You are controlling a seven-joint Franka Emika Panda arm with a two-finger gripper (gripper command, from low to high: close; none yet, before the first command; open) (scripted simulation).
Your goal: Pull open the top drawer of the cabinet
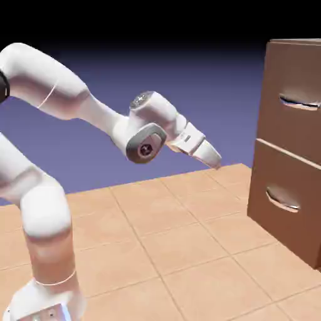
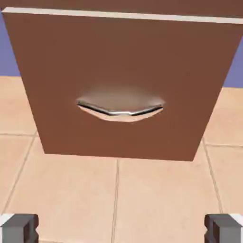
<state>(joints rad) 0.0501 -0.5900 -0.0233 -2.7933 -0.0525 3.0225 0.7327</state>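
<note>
The cabinet (image 1: 294, 42) is a tall brown wooden box at the exterior view's right. Its top drawer (image 1: 294, 72) carries a curved silver handle (image 1: 299, 102). My gripper (image 1: 214, 162) hangs in the air to the left of the cabinet, well apart from it, tilted downward and lower than that handle. In the hand view the fingertips (image 2: 20, 228) stand far apart at the bottom corners, open with nothing between them. That view is filled by the lower drawer front (image 2: 123, 61) and its handle (image 2: 119, 110); only a strip of the top drawer (image 2: 123, 4) shows above the seam.
The lower drawer (image 1: 285, 175) with its own silver handle (image 1: 282, 200) sits under the top one. A tan tiled floor (image 1: 175, 251) runs from the arm's base to the cabinet's foot. The white arm (image 1: 50, 94) rises from the lower left.
</note>
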